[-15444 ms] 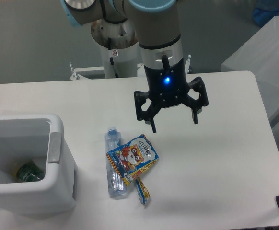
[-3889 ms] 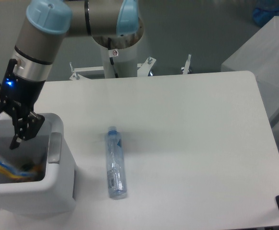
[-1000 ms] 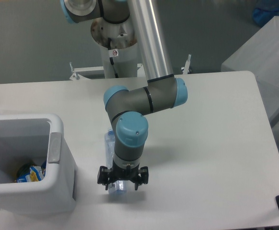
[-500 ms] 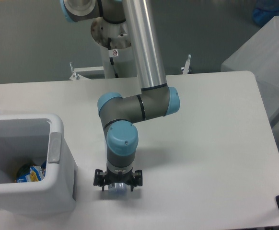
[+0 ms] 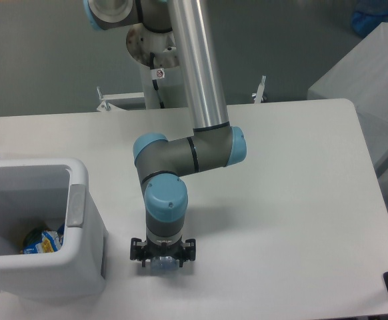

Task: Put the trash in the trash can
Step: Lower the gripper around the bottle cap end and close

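Here the gripper (image 5: 162,257) sits low over the bottle (image 5: 161,263), jaws spread either side, not visibly clamped. Bottle likely light, slick, crushable; grip across the body.

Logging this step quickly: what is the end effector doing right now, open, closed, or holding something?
End effector: down at the table over the bottle, fingers on either side of it; whether it has closed on it cannot be told.
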Robot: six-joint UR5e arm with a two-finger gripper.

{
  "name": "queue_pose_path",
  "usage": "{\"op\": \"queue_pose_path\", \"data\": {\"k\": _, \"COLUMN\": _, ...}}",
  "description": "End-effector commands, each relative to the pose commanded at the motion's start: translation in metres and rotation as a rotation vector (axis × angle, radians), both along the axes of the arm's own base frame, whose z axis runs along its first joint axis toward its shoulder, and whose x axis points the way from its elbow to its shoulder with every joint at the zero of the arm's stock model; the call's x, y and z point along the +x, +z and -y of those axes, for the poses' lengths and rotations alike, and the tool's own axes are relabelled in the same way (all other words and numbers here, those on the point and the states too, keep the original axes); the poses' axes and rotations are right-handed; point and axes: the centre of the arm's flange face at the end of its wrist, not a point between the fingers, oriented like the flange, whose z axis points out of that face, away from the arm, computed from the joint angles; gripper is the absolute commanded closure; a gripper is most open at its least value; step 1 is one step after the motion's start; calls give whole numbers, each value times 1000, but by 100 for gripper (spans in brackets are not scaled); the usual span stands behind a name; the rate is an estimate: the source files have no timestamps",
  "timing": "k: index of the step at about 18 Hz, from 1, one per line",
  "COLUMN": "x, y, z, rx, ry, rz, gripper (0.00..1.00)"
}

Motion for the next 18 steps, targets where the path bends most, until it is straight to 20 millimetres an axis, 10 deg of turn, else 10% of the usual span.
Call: {"op": "queue_pose_path", "data": {"k": 18, "x": 1, "y": 2, "z": 1, "rx": -1, "ry": -1, "rz": -1, "gripper": 45}}
